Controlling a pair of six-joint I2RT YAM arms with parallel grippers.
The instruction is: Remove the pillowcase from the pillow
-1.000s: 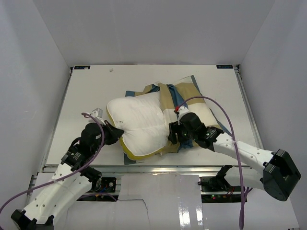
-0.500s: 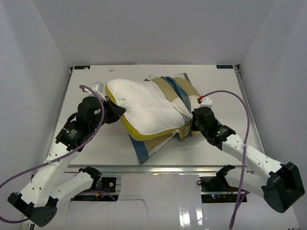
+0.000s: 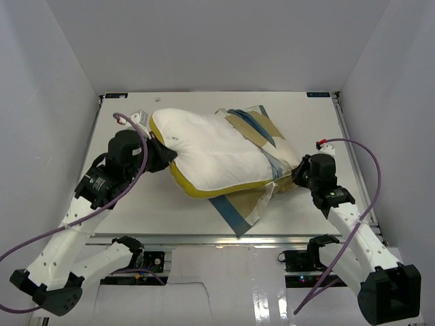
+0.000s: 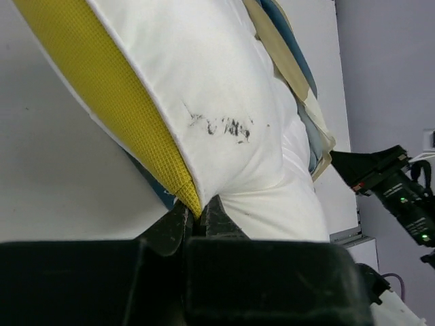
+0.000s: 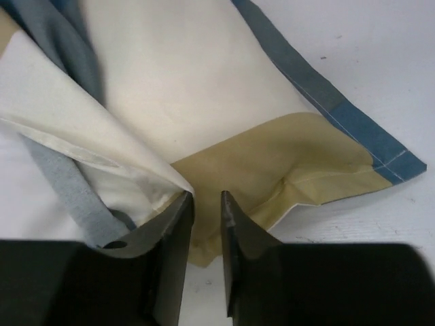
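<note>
The white pillow (image 3: 214, 153) with its yellow edge lies slanted across the table's middle, most of it bare. The tan, blue and cream pillowcase (image 3: 255, 129) covers only its right end, with a flap trailing toward the front (image 3: 241, 207). My left gripper (image 3: 168, 157) is shut on the pillow's left edge; the left wrist view shows the yellow and white seam (image 4: 194, 197) pinched in the left gripper (image 4: 202, 204). My right gripper (image 3: 297, 178) is at the pillowcase's right end. In the right wrist view its jaws (image 5: 205, 195) stand a sliver apart, and folds of pillowcase (image 5: 272, 163) converge at the tips.
The white table (image 3: 136, 210) is walled on three sides, and a metal rail (image 3: 217, 239) runs along its near edge. The right arm (image 4: 394, 190) shows at the far right of the left wrist view. Purple cables loop beside both arms.
The right gripper closed and travelled right, drawing the pillowcase off toward the table's right side. The left arm swung back and up with the pillow's edge. More white pillow shows.
</note>
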